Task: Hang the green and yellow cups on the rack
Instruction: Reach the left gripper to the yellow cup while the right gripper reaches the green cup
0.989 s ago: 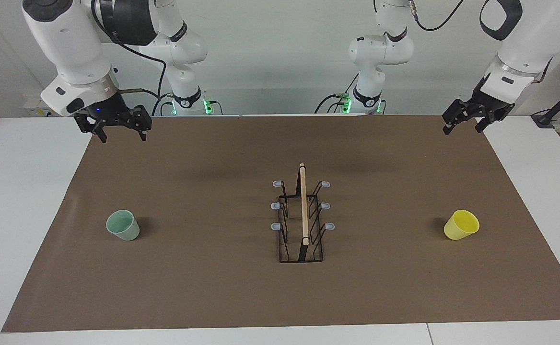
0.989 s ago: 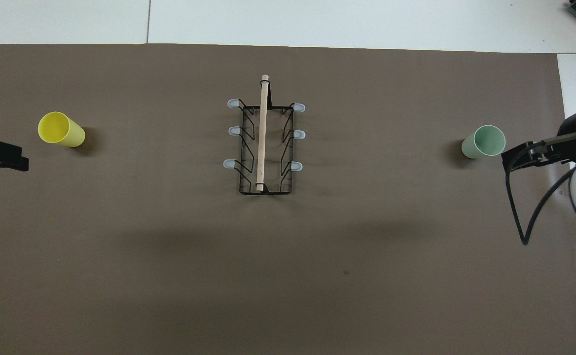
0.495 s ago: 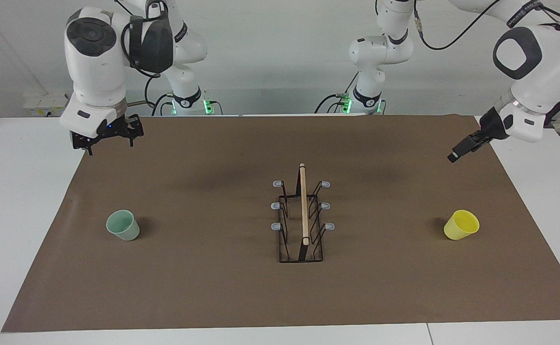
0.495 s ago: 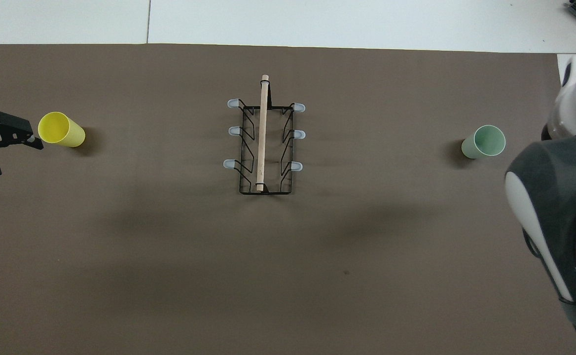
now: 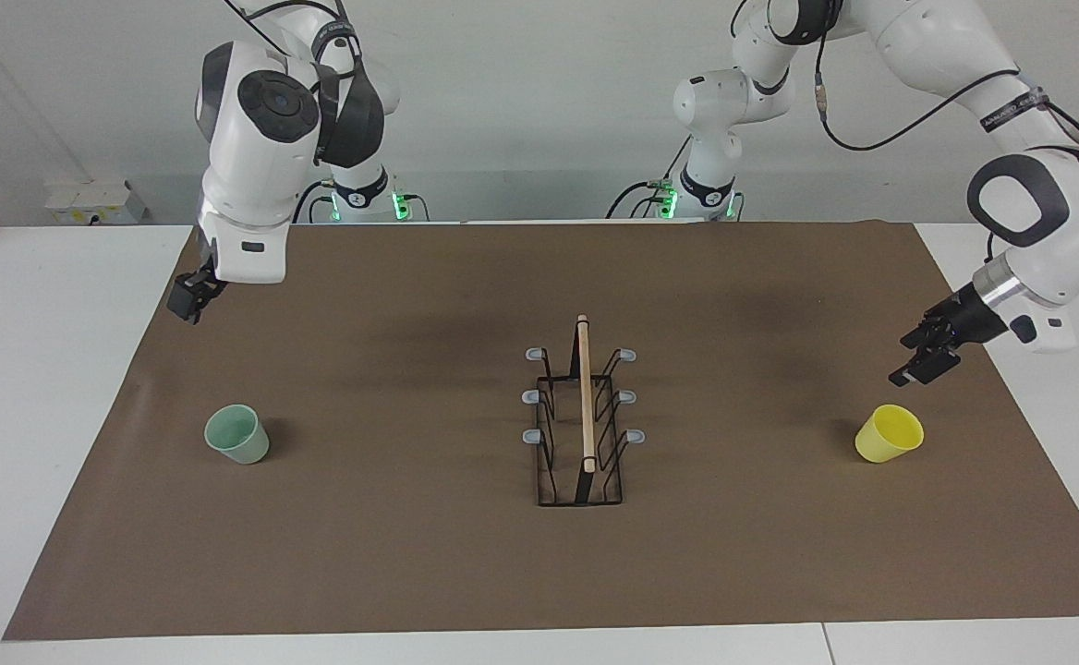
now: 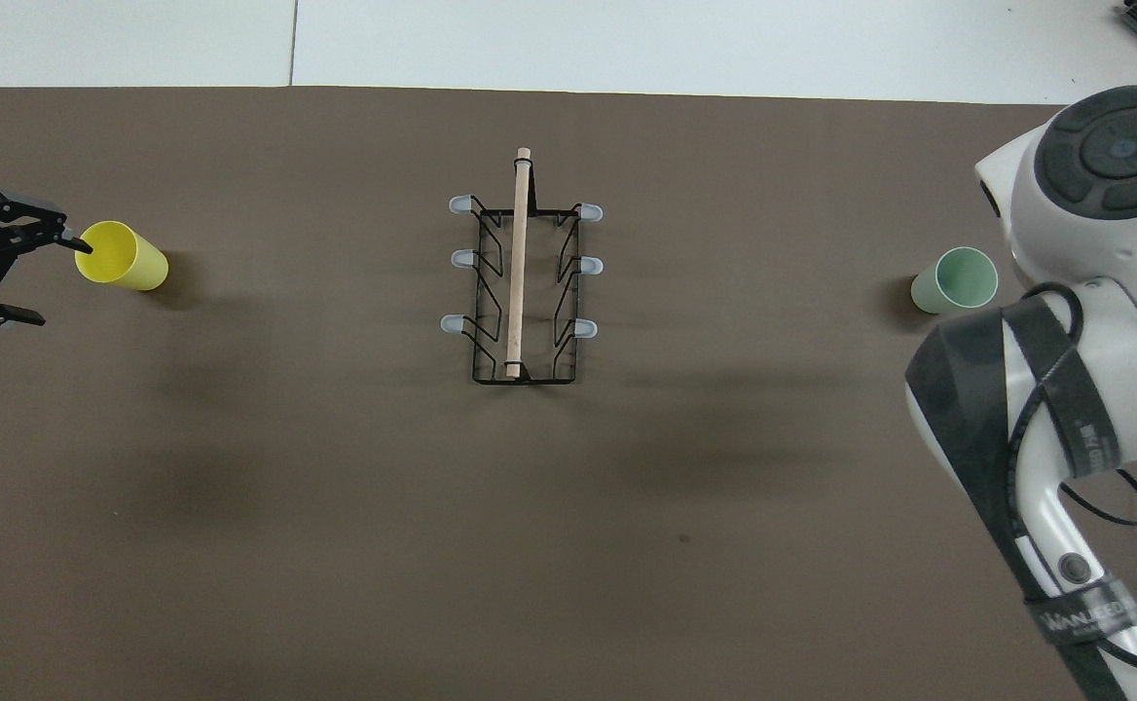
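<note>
Right gripper [image 5: 187, 305]: mine, jaws spread and empty, up in the air over the brown mat's [image 5: 429, 573] edge near the right arm's end. Risk: descending off-line and knocking the green cup [image 5: 237, 434] over.
Green cup: upright on the mat, untouched.
Rack [image 5: 582, 420]: mid-mat, all pegs bare.
Yellow cup [image 5: 889, 434]: upright, at the left arm's end.
Left gripper [image 5: 923, 358]: mine, jaws wide, just above the yellow cup. Risk: one finger nudges the rim and it rolls away.
Change: both my wrists have swung down toward the cups since a second ago; cups and rack unmoved.
</note>
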